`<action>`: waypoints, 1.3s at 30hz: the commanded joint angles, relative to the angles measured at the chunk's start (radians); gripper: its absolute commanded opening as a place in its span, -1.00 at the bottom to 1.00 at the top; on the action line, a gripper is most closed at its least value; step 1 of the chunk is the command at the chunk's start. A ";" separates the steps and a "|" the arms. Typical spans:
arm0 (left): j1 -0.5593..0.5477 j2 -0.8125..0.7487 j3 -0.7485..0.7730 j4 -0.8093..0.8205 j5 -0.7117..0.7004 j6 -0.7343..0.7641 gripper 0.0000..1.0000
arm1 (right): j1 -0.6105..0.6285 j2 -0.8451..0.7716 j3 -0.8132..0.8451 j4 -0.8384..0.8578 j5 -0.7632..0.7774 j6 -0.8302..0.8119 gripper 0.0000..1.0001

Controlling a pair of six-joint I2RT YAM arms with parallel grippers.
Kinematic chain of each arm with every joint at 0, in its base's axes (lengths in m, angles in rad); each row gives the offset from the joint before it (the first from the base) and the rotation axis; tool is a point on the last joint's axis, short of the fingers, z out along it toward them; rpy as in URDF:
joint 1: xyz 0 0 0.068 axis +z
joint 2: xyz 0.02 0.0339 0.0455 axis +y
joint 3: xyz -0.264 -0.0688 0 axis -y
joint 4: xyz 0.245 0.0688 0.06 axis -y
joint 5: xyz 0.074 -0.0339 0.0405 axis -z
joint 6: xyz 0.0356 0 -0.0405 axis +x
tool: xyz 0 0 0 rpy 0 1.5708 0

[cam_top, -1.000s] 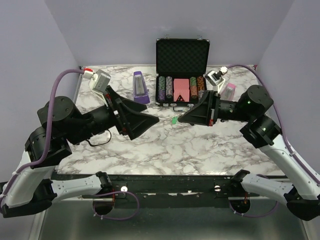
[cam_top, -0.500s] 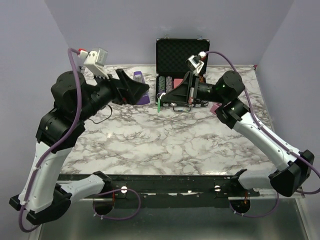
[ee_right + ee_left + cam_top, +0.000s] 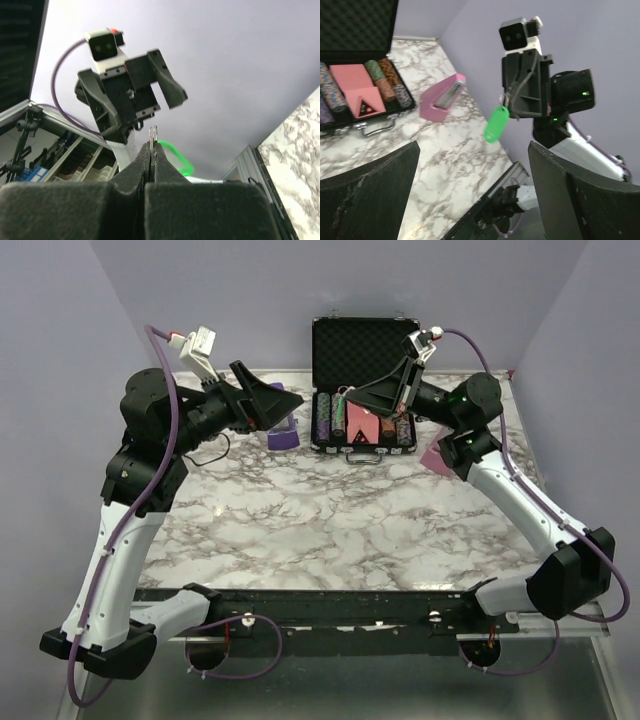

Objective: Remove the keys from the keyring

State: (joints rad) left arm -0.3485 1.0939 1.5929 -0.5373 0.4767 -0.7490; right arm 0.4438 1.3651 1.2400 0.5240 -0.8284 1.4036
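My right gripper (image 3: 350,397) is raised above the open case and shut on the keyring. In the right wrist view its jaws are pressed together on the thin metal ring (image 3: 153,134), and the green tag (image 3: 176,156) hangs just behind them. In the left wrist view the green tag (image 3: 496,124) dangles below the right gripper (image 3: 512,102), in the air over the table's right edge. I cannot make out any keys on the ring. My left gripper (image 3: 288,400) is open wide and empty, facing the right gripper with a gap between them; its fingers (image 3: 375,190) frame the tag.
An open black poker-chip case (image 3: 363,345) with chips and a pink box stands at the back centre. A purple metronome-shaped object (image 3: 283,434) lies left of it, partly under my left gripper. A pink object (image 3: 436,456) lies right of the case.
Both arms have swung towards the back. The right gripper carried the keyring along with it. The left gripper has stayed open.
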 commanded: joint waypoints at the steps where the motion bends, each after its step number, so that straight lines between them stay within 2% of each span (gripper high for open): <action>1: 0.020 -0.054 -0.108 0.254 0.086 -0.163 0.94 | -0.016 0.081 0.039 0.250 -0.020 0.158 -0.99; 5: 0.025 -0.057 -0.172 0.449 0.096 -0.297 0.88 | -0.014 0.133 0.006 0.453 -0.020 0.283 -0.99; 8: 0.023 -0.089 -0.307 0.656 0.076 -0.381 0.87 | -0.010 0.192 0.035 0.570 -0.078 0.389 -0.99; 12: 0.023 -0.131 -0.408 0.776 0.019 -0.378 0.85 | -0.005 0.224 0.096 0.538 -0.172 0.413 -0.99; 18: -0.009 -0.149 -0.545 0.947 -0.019 -0.388 0.75 | 0.041 0.190 0.087 0.357 -0.153 0.322 -0.99; 23: -0.055 -0.178 -0.567 0.912 -0.087 -0.336 0.72 | 0.114 0.181 0.154 0.140 -0.107 0.173 -0.99; 30: -0.135 -0.235 -0.594 0.864 -0.248 -0.274 0.46 | 0.176 0.195 0.154 0.148 -0.063 0.153 -0.99; 39: -0.176 -0.265 -0.597 0.801 -0.320 -0.236 0.27 | 0.188 0.180 0.159 0.136 -0.049 0.135 -0.99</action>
State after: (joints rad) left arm -0.5133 0.8516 1.0073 0.2977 0.2398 -1.0203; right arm 0.6254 1.5761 1.3727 0.6807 -0.9016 1.5681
